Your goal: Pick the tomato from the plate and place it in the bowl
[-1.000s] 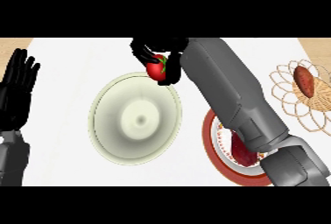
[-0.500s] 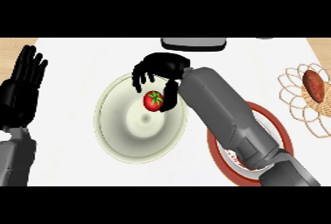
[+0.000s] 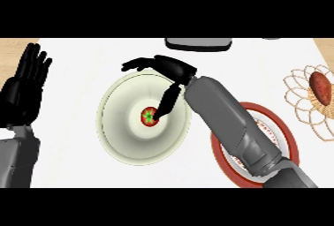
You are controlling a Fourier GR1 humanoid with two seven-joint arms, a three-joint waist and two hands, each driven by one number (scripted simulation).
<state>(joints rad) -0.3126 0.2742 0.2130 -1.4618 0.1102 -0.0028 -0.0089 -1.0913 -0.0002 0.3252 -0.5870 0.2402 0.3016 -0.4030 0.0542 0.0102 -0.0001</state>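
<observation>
The tomato (image 3: 149, 116) is lying at the very middle of the pale bowl (image 3: 128, 148), green stalk showing, and it is not on the red-rimmed plate (image 3: 291, 143), which is sitting at four o'clock from the bowl, partly under the grey right forearm.

The right robot hand (image 3: 167, 67) is hovering over the bowl's rim at about one o'clock. Its fingers are spreading wide toward eleven o'clock and nothing is lying in its grasp. One dark digit is pointing down toward seven o'clock, its tip just at the tomato's three o'clock side; whether it is touching the skin I cannot tell. The left robot hand (image 3: 24, 90) is resting open, fingers up, at nine o'clock on the white tabletop (image 3: 78, 55), well apart from the bowl.

Judging by this, the placing step is at its end: the fruit is in the bowl and the hand is no longer closing on it. The next move is calling for the right robot hand to be lifting straight up and clear, keeping that lowered digit from nudging the round tomato, which looks likely to roll up the bowl's sloping wall if brushed sideways.
</observation>
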